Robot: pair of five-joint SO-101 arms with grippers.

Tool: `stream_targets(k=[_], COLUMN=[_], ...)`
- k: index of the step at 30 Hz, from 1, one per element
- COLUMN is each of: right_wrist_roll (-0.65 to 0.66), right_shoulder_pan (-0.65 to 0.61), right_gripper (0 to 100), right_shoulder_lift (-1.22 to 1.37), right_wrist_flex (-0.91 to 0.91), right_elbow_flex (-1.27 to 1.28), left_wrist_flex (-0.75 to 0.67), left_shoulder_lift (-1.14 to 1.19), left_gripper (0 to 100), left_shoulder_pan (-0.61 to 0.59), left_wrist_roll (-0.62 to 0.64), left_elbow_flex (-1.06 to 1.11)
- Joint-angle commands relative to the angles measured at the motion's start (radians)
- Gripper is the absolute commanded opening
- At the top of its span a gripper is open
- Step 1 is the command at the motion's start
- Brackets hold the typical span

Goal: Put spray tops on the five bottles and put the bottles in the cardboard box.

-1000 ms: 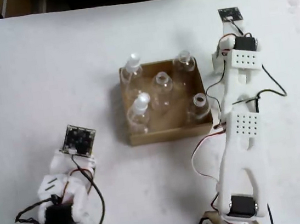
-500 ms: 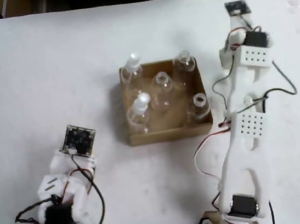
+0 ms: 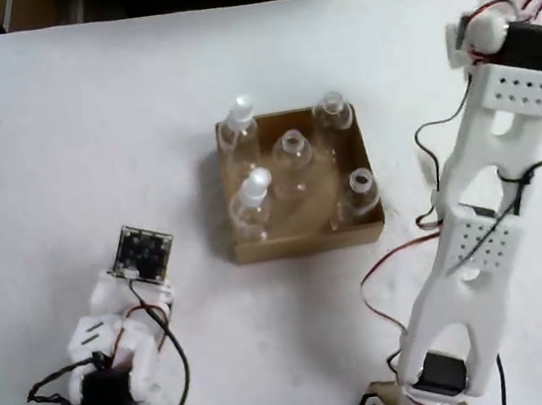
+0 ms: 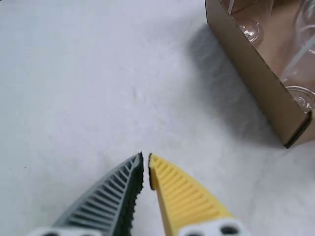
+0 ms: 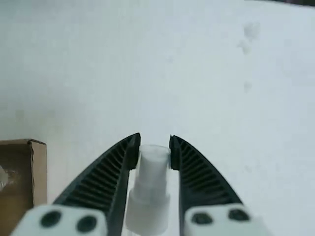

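Note:
The cardboard box (image 3: pixel 306 241) stands mid-table with five clear bottles upright in it. Two bottles (image 3: pixel 239 127) (image 3: pixel 251 200) on its left side wear white spray tops. The other three (image 3: pixel 292 150) (image 3: pixel 332 110) (image 3: pixel 359 186) have open necks. My right gripper (image 5: pixel 153 140) is shut on a white spray top (image 5: pixel 149 179), held over bare table with the box corner (image 5: pixel 22 167) off to one side. The right arm (image 3: pixel 498 103) stretches toward the far right of the table. My left gripper (image 4: pixel 145 158) is shut with nothing in it, low over the table short of the box (image 4: pixel 256 69).
The left arm (image 3: pixel 114 373) sits folded at the near left. Red and black cables (image 3: pixel 398 256) hang beside the right arm near the box's right side. White table surface lies open to the left of and behind the box.
The right arm has swung away from the box's right side toward the far right corner of the table. The left arm, the box and the bottles have stayed put.

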Motion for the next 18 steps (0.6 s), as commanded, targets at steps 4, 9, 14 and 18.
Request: stream_targets(k=[4,9,14,18], right_wrist_roll=[-0.178,-0.252,-0.250,-0.250], right_shoulder_pan=[0.094,0.156,0.191,0.213], right_gripper=[1.5,1.5,1.5,1.5], right_shoulder_lift=[-0.302,-0.435,-0.539,-0.661], right_wrist_flex=[0.030,0.030,0.031,0.031], right_elbow_flex=[-0.054,-0.054,-0.049,0.064], left_wrist_flex=[-0.008,-0.008,-0.008,-0.008], left_shoulder_lift=[-0.012,-0.012,-0.012,-0.012], left_gripper=[2,2,2,2], left_shoulder_pan=[0.007,0.007,0.007,0.007], left_wrist_roll=[-0.009,-0.009,-0.009,-0.009], left_elbow_flex=[-0.002,-0.002,-0.002,-0.002])
